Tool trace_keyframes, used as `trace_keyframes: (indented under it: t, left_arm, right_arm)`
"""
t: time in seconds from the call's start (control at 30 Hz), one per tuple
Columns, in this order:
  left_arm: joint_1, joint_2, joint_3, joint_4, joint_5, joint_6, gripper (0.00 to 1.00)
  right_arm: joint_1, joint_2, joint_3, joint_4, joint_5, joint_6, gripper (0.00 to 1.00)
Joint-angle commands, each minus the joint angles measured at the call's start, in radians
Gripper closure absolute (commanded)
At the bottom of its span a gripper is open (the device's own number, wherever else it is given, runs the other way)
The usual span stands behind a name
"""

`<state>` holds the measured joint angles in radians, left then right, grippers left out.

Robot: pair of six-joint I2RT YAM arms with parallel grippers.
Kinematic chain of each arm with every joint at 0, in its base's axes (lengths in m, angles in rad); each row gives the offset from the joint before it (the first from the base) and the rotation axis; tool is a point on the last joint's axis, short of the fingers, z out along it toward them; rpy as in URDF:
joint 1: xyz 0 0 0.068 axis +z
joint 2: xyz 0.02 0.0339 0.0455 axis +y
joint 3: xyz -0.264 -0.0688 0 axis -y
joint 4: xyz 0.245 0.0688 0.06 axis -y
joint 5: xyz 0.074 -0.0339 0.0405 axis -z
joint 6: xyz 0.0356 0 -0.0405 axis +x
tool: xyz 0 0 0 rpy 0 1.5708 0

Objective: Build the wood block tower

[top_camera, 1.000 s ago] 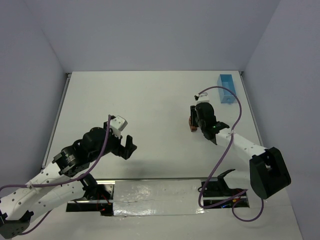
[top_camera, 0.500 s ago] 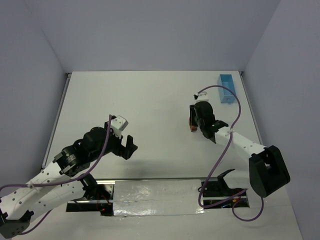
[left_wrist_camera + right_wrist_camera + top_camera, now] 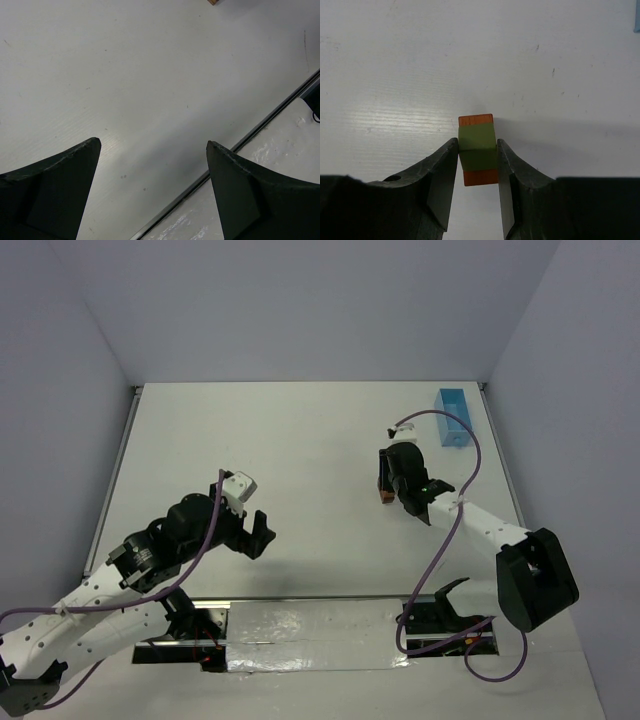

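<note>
Squarely, right pincer point(image 3: 477, 145), gripping wood block tower point(image 3: 477, 152)

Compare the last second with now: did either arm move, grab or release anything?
Almost nothing. The right end effector shifted only slightly at the wood block tower, its fingers against the olive-green block throughout; nothing was picked up or released. The left end effector stayed still, open and empty. The blue tray stayed put.

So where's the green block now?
Right wrist view, centre: the green block sits between the right gripper's fingers over an orange block, right half of the table.
</note>
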<state>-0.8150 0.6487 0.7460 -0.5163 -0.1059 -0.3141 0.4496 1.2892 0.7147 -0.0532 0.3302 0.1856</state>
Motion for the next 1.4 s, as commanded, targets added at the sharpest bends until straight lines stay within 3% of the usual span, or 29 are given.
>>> trace_keyframes:
  t: [0.0,0.5,0.77,0.9,0.97,1.1,1.23,1.37]
  left_arm:
    - [-0.003,0.003,-0.002,0.035,0.015,0.017,0.01]
    - [-0.003,0.005,-0.002,0.035,0.020,0.018,0.01]
    - [-0.003,0.005,-0.002,0.035,0.017,0.017,0.01]
    - [-0.003,0.006,-0.002,0.035,0.017,0.017,0.01]
    - [-0.003,0.005,-0.002,0.033,0.008,0.015,0.01]
    - [-0.001,0.009,0.015,0.004,-0.098,-0.017,0.01]
    - [0.033,0.035,0.041,-0.037,-0.279,-0.091,0.01]
    - [0.213,0.029,0.064,-0.063,-0.382,-0.161,0.01]
  right_arm:
    - [0.008,0.009,0.049,-0.011,0.032,0.011,0.58]
    - [0.009,0.010,0.049,-0.014,0.012,0.018,0.55]
    - [0.011,-0.001,0.051,-0.019,-0.006,0.028,0.44]
    - [0.009,-0.019,0.058,-0.031,-0.010,0.029,0.43]
    - [0.009,-0.033,0.066,-0.045,-0.014,0.031,0.39]
    - [0.011,-0.132,0.104,-0.132,-0.049,0.038,0.00]
    - [0.011,-0.313,0.155,-0.301,-0.008,0.054,0.00]
    - [0.009,-0.474,0.213,-0.508,0.053,0.074,0.00]
